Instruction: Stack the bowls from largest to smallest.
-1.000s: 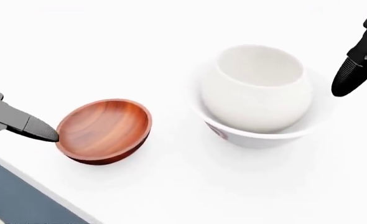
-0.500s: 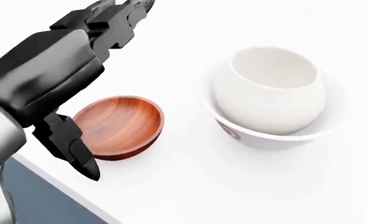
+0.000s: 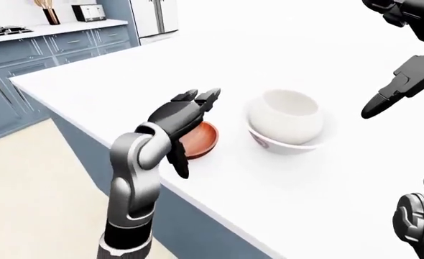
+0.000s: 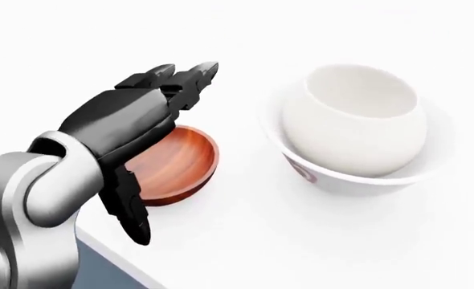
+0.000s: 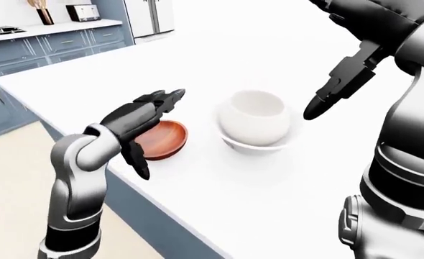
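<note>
A brown wooden bowl [image 4: 185,159] sits upright on the white counter [image 4: 245,241], near its left edge. To its right, a round white bowl [image 4: 358,114] rests inside a wider white bowl [image 4: 327,179] with a reddish mark on its wall. My left hand [image 4: 168,153] hovers over the wooden bowl's left half and hides it. The fingers [image 4: 190,77] reach past the bowl's top rim, the thumb [image 4: 132,223] hangs below it, and the hand is open. My right hand [image 5: 341,75] is raised above and right of the white bowls, open and holding nothing.
The counter's edge [image 3: 219,216] runs diagonally just below and left of the wooden bowl, with blue cabinet fronts and beige floor beneath. Blue cabinets [image 3: 25,59] with a stove, a toaster and a fridge stand at the top left of the eye views.
My left hand has swung in from the left and come down over the wooden bowl. The right hand has slid almost out of the head view's right side. The bowls have not moved.
</note>
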`<state>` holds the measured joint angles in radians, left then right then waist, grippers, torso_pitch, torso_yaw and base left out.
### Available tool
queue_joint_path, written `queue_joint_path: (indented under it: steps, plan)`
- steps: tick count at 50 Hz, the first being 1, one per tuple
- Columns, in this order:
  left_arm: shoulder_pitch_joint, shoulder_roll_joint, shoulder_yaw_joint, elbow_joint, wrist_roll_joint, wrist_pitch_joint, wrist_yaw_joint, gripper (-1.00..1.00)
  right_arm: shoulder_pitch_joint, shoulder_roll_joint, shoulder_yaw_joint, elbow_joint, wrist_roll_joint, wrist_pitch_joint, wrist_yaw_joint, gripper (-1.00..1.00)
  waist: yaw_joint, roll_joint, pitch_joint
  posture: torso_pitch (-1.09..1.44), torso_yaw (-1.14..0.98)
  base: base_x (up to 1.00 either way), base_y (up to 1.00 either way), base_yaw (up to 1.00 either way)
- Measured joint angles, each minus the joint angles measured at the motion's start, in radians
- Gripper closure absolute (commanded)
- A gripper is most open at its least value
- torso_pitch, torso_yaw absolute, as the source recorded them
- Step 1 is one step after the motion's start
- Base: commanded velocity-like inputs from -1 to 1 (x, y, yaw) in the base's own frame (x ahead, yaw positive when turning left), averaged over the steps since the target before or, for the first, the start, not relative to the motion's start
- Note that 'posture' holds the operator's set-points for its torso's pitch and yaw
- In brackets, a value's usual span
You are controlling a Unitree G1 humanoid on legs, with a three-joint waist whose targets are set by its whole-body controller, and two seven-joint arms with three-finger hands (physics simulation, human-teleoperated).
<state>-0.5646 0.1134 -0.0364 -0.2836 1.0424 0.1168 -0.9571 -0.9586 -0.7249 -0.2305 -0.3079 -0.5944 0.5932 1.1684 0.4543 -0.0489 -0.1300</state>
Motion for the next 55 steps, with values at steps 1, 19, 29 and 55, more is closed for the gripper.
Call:
queue_joint_path:
  steps: [1, 19, 29, 55]
  plan:
    - [-0.001, 0.002, 0.001, 0.014, 0.000, -0.001, 0.000, -1.00, 0.002, -0.003, -0.004, 0.001, 0.002, -0.001, -0.002, -1.00, 0.000, 0.000, 0.000, -0.21, 0.29, 0.00, 0.00, 0.00]
    - [-0.084, 0.010, -0.004, 0.119, 0.004, 0.029, -0.056, -1.00, 0.016, 0.002, -0.004, 0.006, 0.007, -0.006, -0.019, -1.00, 0.000, 0.000, 0.001, -0.21, 0.29, 0.00, 0.00, 0.00]
    - [-0.093, 0.025, 0.008, 0.201, 0.014, 0.021, -0.070, -1.00, 0.014, 0.002, -0.002, 0.012, 0.010, -0.009, -0.031, -1.00, 0.000, -0.001, 0.002, -0.21, 0.29, 0.00, 0.00, 0.00]
    - [-0.108, 0.024, -0.004, 0.356, 0.024, -0.013, -0.019, -0.58, 0.028, -0.009, -0.011, 0.016, 0.028, -0.013, -0.051, -1.00, 0.000, -0.003, -0.005, -0.21, 0.29, 0.00, 0.00, 0.00]
